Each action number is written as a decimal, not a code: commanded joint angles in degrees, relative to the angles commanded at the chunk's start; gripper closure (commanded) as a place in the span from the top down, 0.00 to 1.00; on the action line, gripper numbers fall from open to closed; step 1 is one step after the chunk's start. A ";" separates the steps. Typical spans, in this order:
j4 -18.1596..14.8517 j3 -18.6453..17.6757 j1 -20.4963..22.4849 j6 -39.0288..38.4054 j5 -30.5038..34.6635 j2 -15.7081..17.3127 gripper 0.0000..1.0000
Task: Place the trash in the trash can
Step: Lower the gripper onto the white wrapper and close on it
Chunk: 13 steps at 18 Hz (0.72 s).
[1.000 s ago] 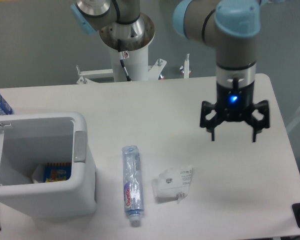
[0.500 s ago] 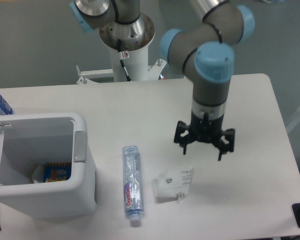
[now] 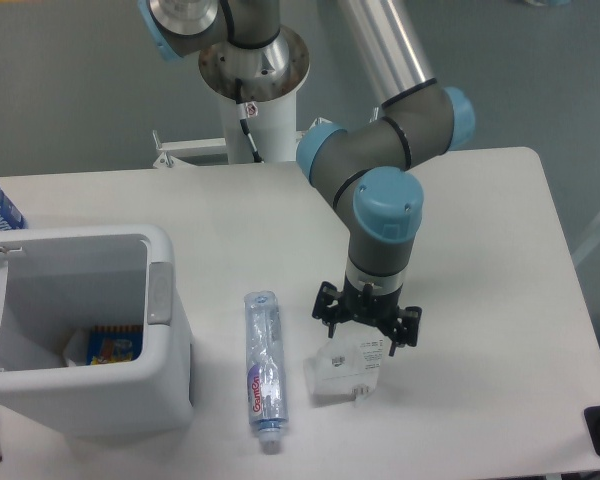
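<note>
White tabletop [image 3: 480,200] under your wide-open, empty pincer [image 3: 366,322] bears the small whitish translucent plastic bag [image 3: 346,368] at its 6 o'clock: likely light, limp, slippery, so pinch its bunched middle.

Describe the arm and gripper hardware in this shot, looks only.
Arm: silver tube links, grey joint housings with light-blue caps. Black two-finger gripper with splayed fingers below a grey wrist. A black cable runs down the white base pedestal.

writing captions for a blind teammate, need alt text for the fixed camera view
An open gripper hovers just above a small plastic bag on a white table. A clear bottle lies left of the bag, beside an open white trash can.
</note>
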 joint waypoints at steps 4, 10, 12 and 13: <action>2.45 0.09 -0.79 0.09 0.17 -1.14 1.00; 3.96 0.09 -1.41 -0.27 0.44 -1.94 1.00; 4.04 -0.09 -1.49 -0.26 1.40 -1.94 0.70; 3.96 0.00 -1.93 -0.35 1.93 -1.94 0.56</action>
